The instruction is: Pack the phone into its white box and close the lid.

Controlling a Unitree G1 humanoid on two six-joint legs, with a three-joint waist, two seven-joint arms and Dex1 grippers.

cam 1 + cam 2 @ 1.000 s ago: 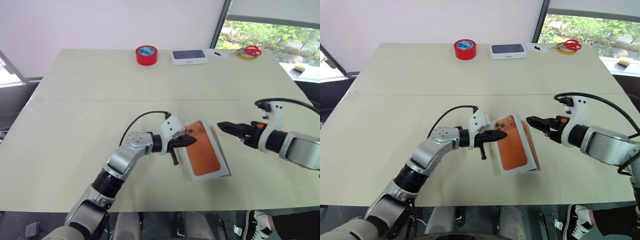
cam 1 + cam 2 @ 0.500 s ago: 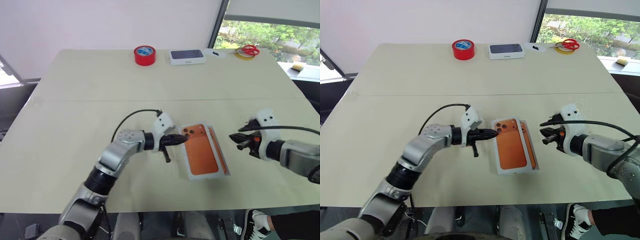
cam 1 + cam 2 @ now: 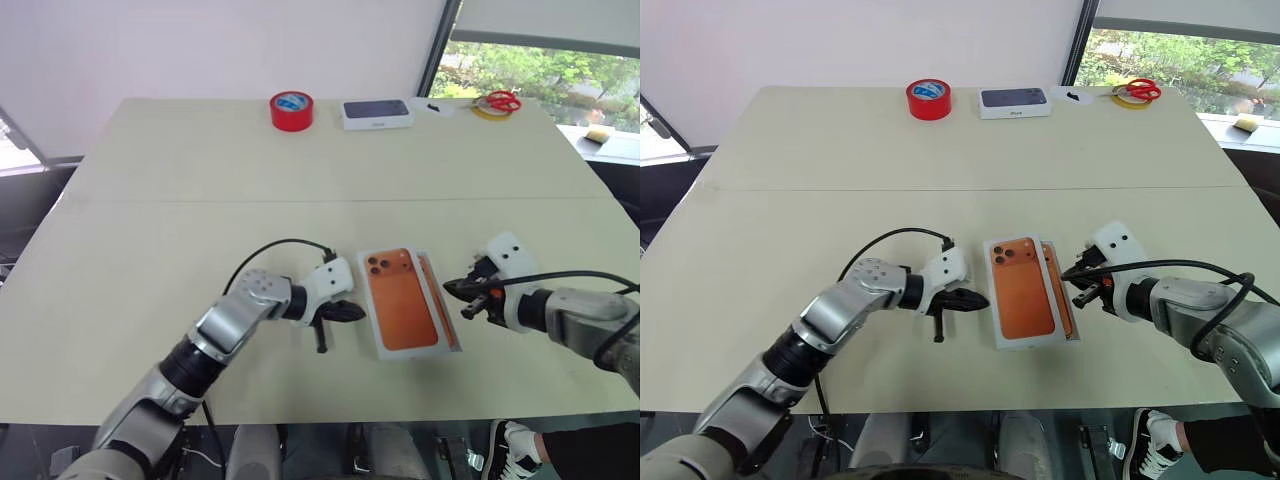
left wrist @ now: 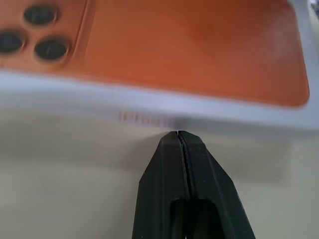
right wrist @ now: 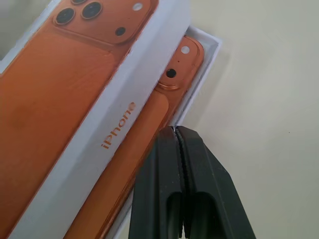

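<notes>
Lid sits skewed over the white box, phone exposed. Both claws clenched empty: left gripper, right gripper. Pushing unevenly could jam it crooked.

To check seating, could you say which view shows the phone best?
The right wrist view: the phone lies in the white box, partly under the lid. Head views show an orange strip; the left wrist view, the lid's top.

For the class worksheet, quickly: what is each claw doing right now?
Left claw: closed, holding nothing, beside the lid.
Right claw: closed, holding nothing.
</notes>
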